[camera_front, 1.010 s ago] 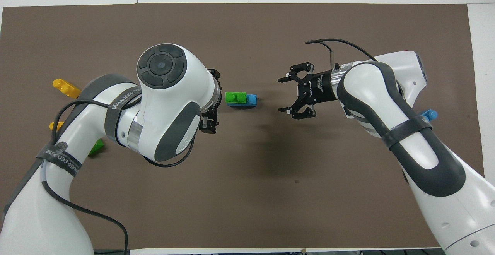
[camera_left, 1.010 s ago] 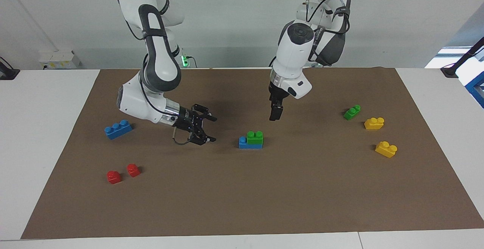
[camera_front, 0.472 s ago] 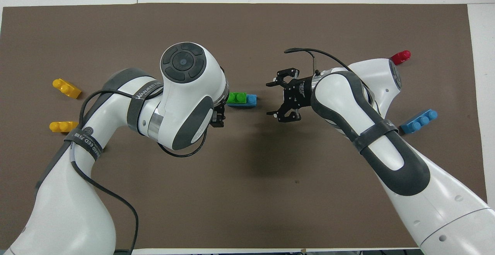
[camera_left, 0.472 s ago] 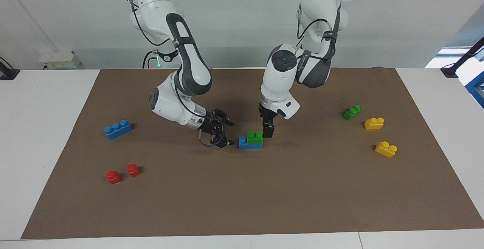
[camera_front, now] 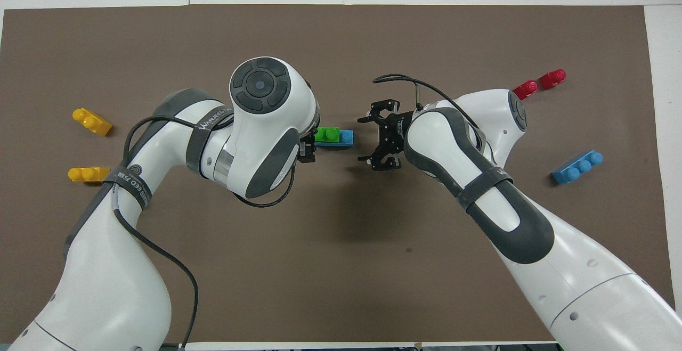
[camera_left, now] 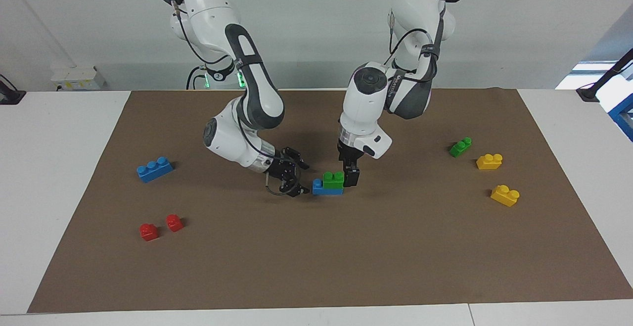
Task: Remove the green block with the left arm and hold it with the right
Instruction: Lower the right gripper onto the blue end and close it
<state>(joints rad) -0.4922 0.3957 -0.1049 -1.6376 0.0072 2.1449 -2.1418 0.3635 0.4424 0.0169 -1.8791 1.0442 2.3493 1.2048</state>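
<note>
Green block (camera_left: 334, 179) sat on blue brick (camera_left: 326, 189); left gripper (camera_left: 350, 176) beside it, finger spread indiscernible; right gripper (camera_left: 292, 179) spread wide, empty, beside brick

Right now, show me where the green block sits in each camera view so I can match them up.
Facing view: the green block is mid-mat, stacked on the blue brick, between the two grippers.
Overhead view: the green block is just above centre, partly under the left arm's wrist.
Shared landmark: the blue brick beneath it, its one bare stud pointing toward the right arm's end of the table.
</note>
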